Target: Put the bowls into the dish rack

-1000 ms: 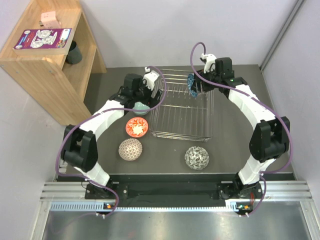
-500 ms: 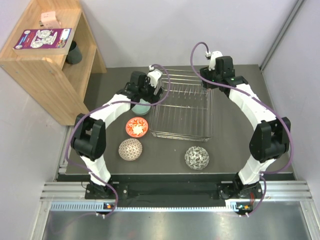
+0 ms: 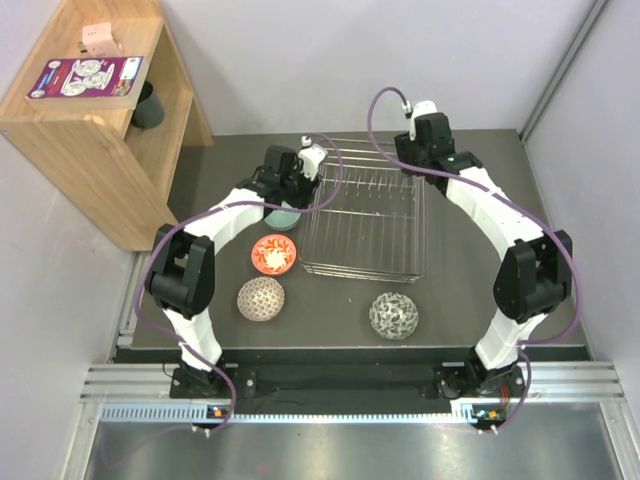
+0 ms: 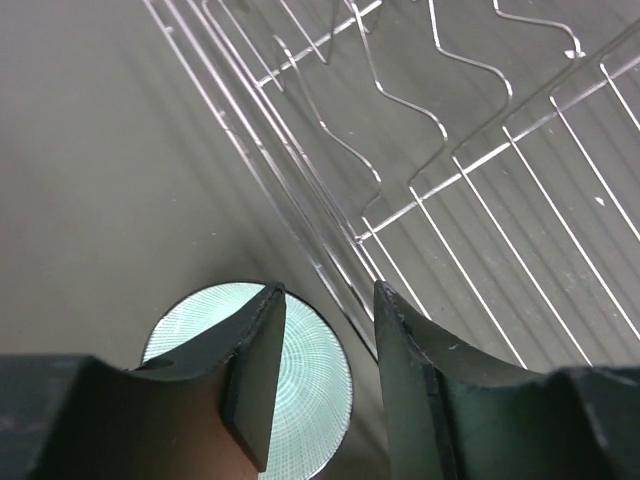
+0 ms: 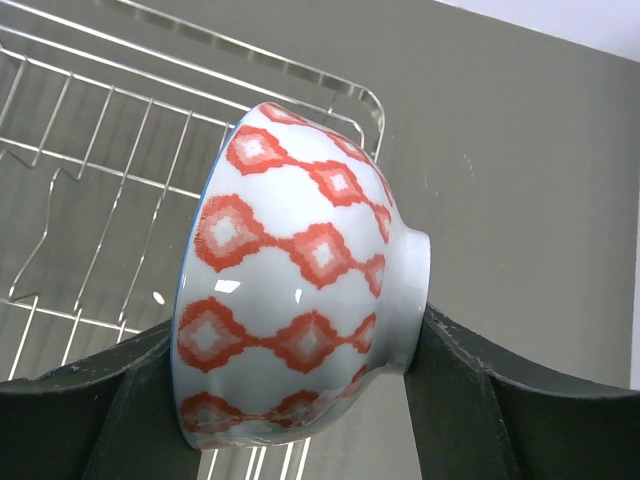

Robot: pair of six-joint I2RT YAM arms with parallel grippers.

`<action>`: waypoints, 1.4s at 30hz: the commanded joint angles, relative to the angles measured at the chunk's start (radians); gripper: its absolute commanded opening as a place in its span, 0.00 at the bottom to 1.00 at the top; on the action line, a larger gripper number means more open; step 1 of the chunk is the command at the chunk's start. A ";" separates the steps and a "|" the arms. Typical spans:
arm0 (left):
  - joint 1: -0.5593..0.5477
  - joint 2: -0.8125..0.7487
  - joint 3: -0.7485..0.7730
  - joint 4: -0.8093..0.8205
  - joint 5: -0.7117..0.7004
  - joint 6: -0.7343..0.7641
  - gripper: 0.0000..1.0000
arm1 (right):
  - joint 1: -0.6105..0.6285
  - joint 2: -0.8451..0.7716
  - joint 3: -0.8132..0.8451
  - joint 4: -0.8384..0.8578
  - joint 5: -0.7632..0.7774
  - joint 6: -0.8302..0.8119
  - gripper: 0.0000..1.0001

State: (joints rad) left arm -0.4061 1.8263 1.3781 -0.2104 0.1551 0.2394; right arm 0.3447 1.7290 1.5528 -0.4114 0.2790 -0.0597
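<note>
The mint green bowl (image 3: 282,215) sits upright on the table just left of the silver wire dish rack (image 3: 362,270). My left gripper (image 3: 291,193) hangs over it, open. One finger (image 4: 255,380) is over the bowl's inside (image 4: 312,392) and the other (image 4: 410,370) is outside its rim, next to the rack wires (image 4: 450,170). My right gripper (image 5: 300,320) is shut on a bowl (image 5: 290,290) with a white outside, red-orange diamonds and a blue rim. That bowl is held on its side above the rack's far right corner (image 5: 100,180).
On the table lie a red-orange floral bowl (image 3: 273,254), a beige mesh bowl (image 3: 261,298) and a grey-white patterned bowl (image 3: 393,315). A wooden shelf (image 3: 95,120) with a dark cup (image 3: 148,106) stands at the back left.
My left gripper's jaws have narrowed around the mint bowl's rim. The right gripper has shifted slightly right along the rack's far edge with its bowl.
</note>
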 commanded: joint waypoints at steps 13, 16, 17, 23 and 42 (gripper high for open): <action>-0.069 -0.076 -0.066 -0.127 -0.023 -0.028 0.36 | 0.091 0.020 -0.046 0.068 0.186 0.018 0.00; -0.079 -0.081 -0.063 -0.148 -0.034 -0.035 0.33 | 0.106 0.015 -0.080 0.075 0.192 0.020 0.00; -0.082 -0.081 -0.062 -0.153 -0.035 -0.038 0.33 | 0.112 0.012 -0.089 0.082 0.193 0.020 0.00; -0.091 -0.091 -0.059 -0.158 -0.052 -0.054 0.28 | 0.145 0.018 -0.128 0.091 0.201 0.023 0.00; -0.105 -0.102 -0.057 -0.161 -0.040 -0.063 0.30 | 0.163 0.145 -0.086 0.097 0.200 0.054 0.00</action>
State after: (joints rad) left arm -0.4877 1.7756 1.3254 -0.3424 0.0586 0.1596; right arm 0.4950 1.8538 1.4155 -0.3634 0.4885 -0.0345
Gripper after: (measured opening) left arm 0.295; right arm 0.655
